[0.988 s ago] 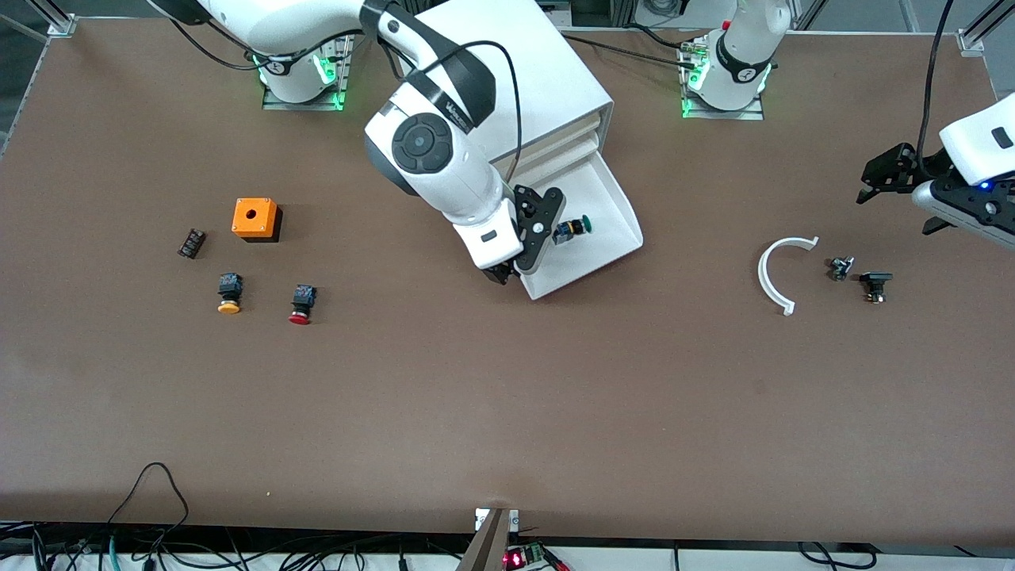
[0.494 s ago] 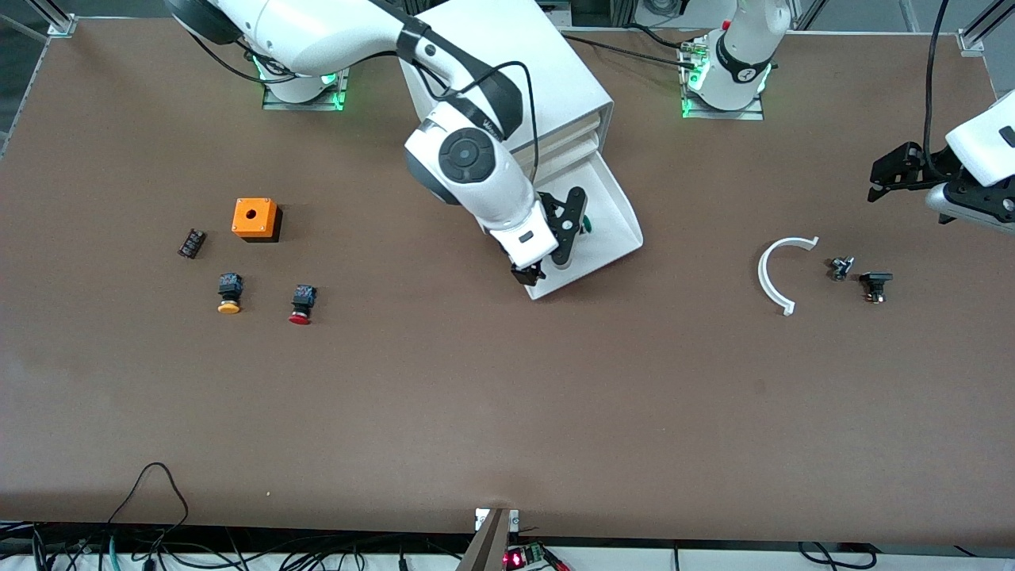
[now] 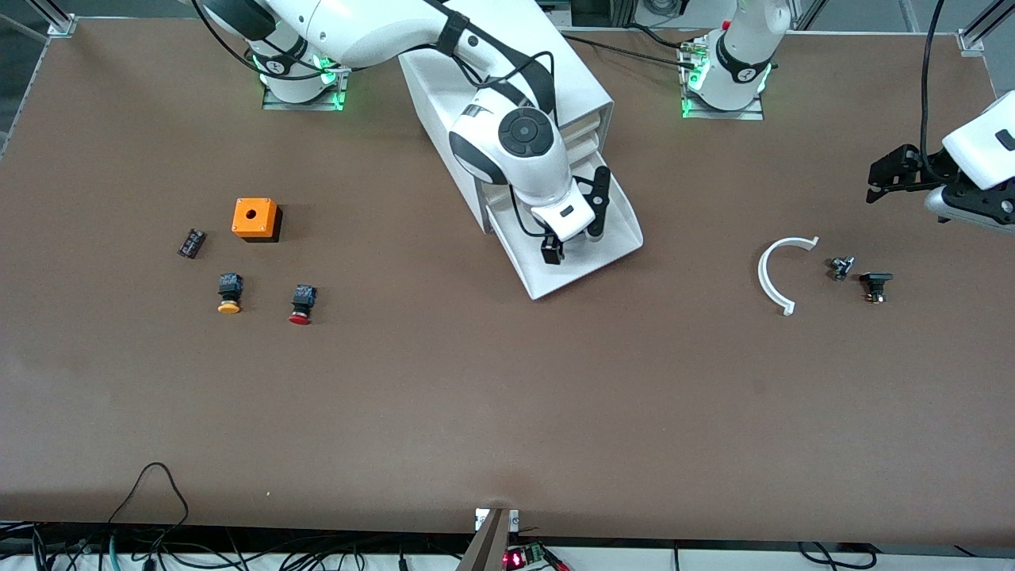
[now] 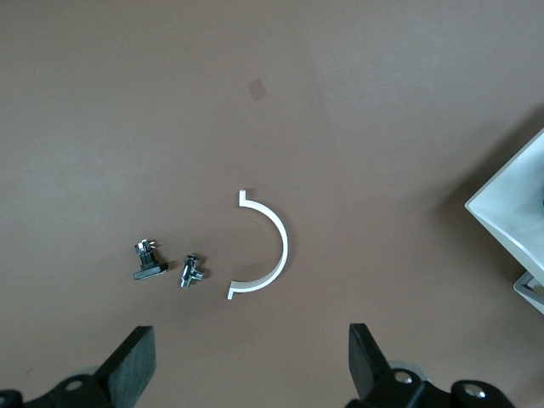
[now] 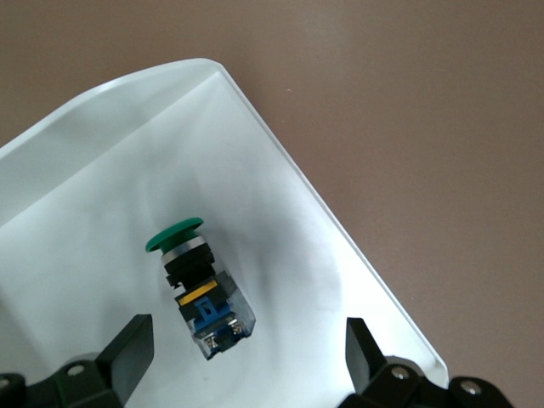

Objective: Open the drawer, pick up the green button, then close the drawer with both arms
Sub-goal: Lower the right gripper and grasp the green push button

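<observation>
Lying on its side in the open drawer [image 5: 323,212], the green-capped button [image 5: 197,287] sits under the right gripper's [image 5: 246,357] wide, empty jaws.

Green-capped button [image 5: 200,285] lies on its side in open drawer [image 3: 614,250]

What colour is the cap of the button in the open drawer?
Green; the button shows best in the right wrist view.

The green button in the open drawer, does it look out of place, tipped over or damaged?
Tipped over, yes. The green button lies on its side inside the open drawer, whole, with the right tool open over it.
</observation>
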